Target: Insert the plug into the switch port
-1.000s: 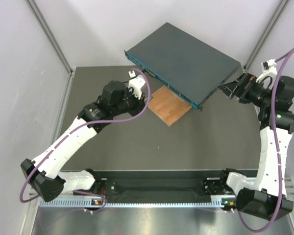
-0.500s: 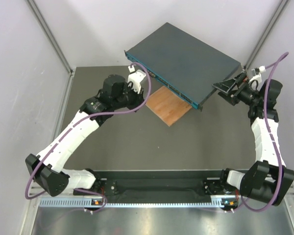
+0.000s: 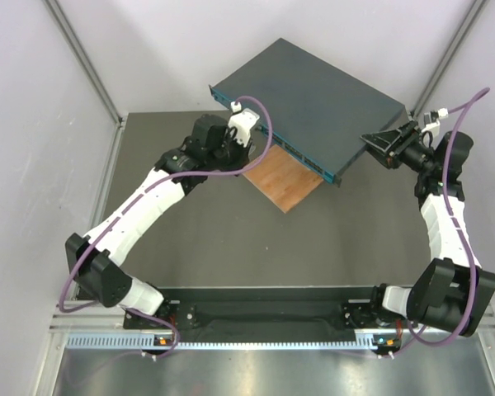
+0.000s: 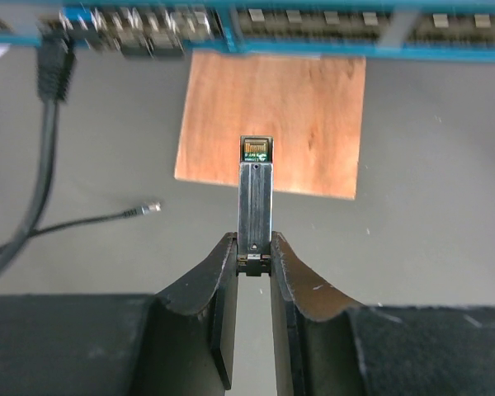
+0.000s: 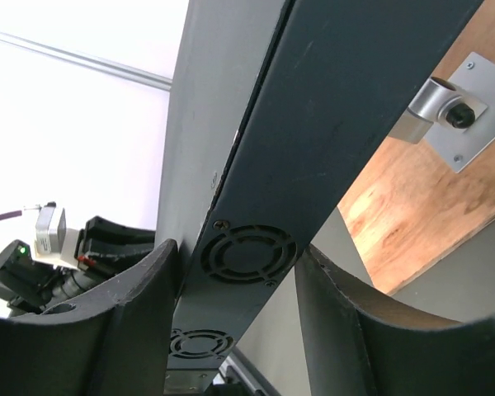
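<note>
Left wrist view: left gripper (image 4: 253, 247) jaws are clamped on the tail end of the plug (image 4: 255, 190), a slim metal module. The plug's long axis runs straight up the frame, in line with the jaws, with the gold-contact end on top. That end points at the switch (image 4: 313, 21), whose teal port row spans the top edge of the frame. The plug tip is apart from the face, and the wooden board (image 4: 272, 115) shows behind it and in the gap. Judged line-up: the tip sits roughly under the left end of the right-hand port block, so the move is a straight push along the plug's own axis, maybe with a small sideways trim. A black cable (image 4: 45, 157) is already seated in a port at upper left, well clear of the plug.

Top view: the switch (image 3: 313, 99) is upper centre, its front face running diagonally from upper left to lower right. The left arm is the nearer one to that face.

Right wrist view: right gripper (image 5: 238, 250) has its jaws astride the switch's vented side panel. They most likely press on it. This is likely bracing for the push.
</note>
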